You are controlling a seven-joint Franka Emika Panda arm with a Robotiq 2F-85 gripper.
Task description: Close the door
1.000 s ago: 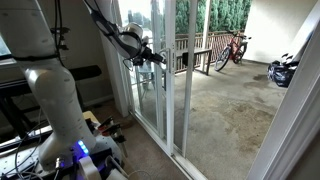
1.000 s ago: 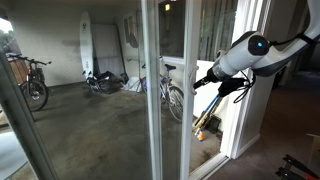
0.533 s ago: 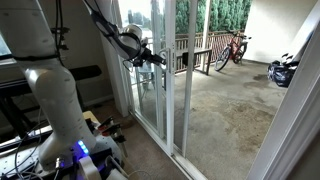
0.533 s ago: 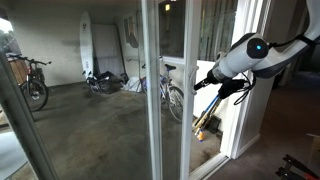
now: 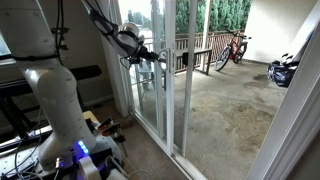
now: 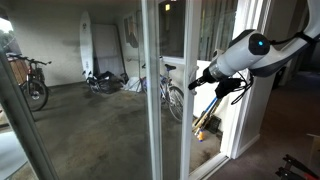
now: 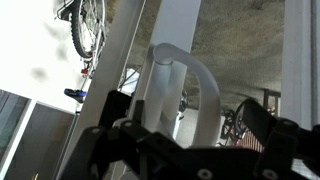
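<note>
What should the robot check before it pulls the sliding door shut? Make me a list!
1. Handle sits between the claw fingers: ok, the wrist view shows it there.
2. Claw squeezing the handle: not ok, the fingers stand apart from it on both sides.
3. Door already shut: not ok, a wide gap opens onto the patio.
4. Bike away from the doorway: ok, it stands back by the railing.
5. Door's track free of small things: cannot tell, too small to see.
</note>
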